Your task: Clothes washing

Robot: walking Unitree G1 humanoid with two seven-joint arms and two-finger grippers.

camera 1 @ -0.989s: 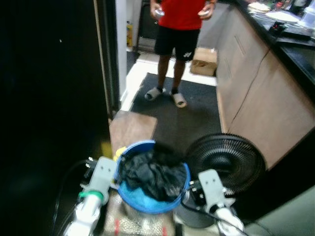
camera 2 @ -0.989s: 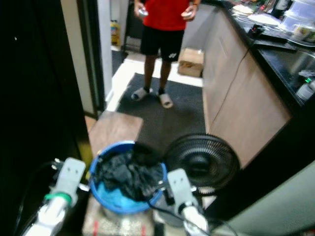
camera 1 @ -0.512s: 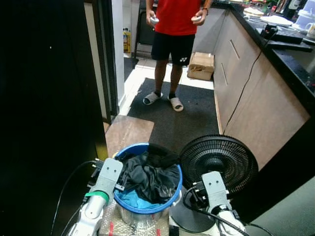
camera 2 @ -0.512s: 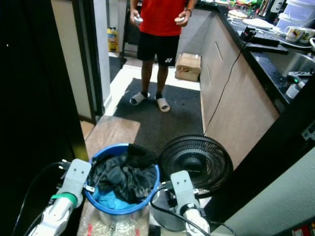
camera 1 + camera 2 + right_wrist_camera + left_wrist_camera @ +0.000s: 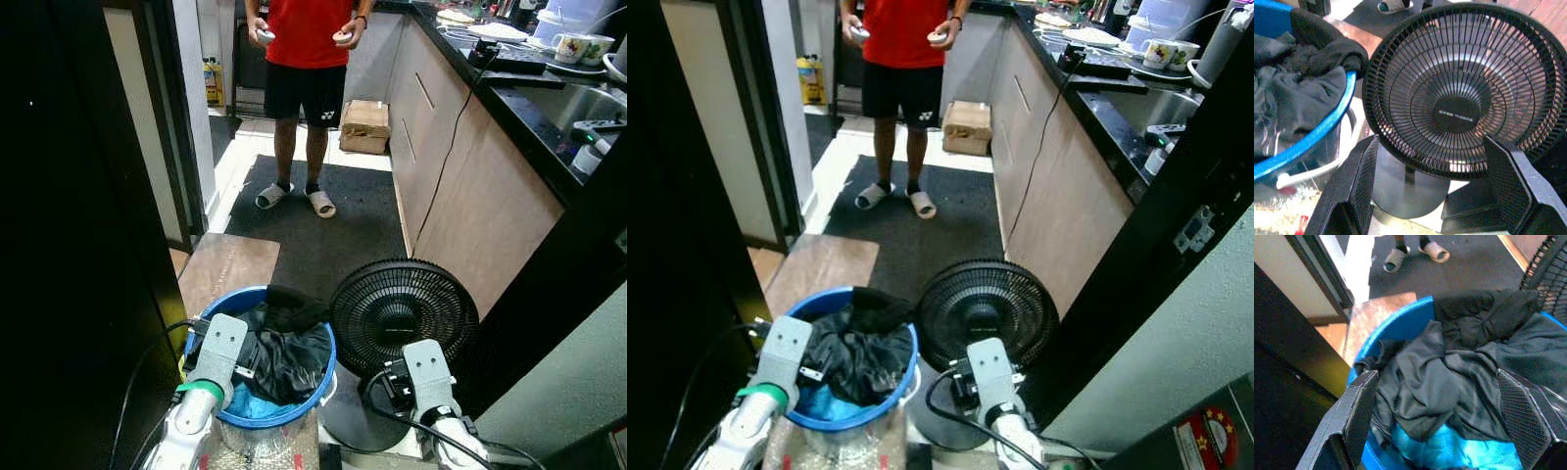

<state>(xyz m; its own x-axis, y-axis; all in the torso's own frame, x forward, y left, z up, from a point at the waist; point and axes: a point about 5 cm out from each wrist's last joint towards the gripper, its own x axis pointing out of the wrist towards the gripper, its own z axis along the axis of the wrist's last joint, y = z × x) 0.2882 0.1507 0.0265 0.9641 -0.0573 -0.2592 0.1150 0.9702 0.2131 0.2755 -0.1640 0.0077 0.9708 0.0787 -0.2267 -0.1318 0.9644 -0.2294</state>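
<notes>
1. The left gripper [image 5: 1449, 416] hangs over the tub [image 5: 257, 416], fingers [image 5: 1359, 411] spread wide, holding nothing.
2. Dark clothes [image 5: 284, 348] fill the tub, over a blue cloth [image 5: 1449, 455].
3. The fan [image 5: 404, 315] stands just beside the tub's right rim.
4. The right gripper [image 5: 1435, 191] faces the fan, wide open, empty.
5. A person [image 5: 299, 59] stands on the mat [image 5: 328, 230] beyond.

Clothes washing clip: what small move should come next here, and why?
Probably lower the left gripper to the dark clothes heaped in the blue basket: its open fingers are still above the pile. The right gripper, also open, merely faces the black fan.
</notes>
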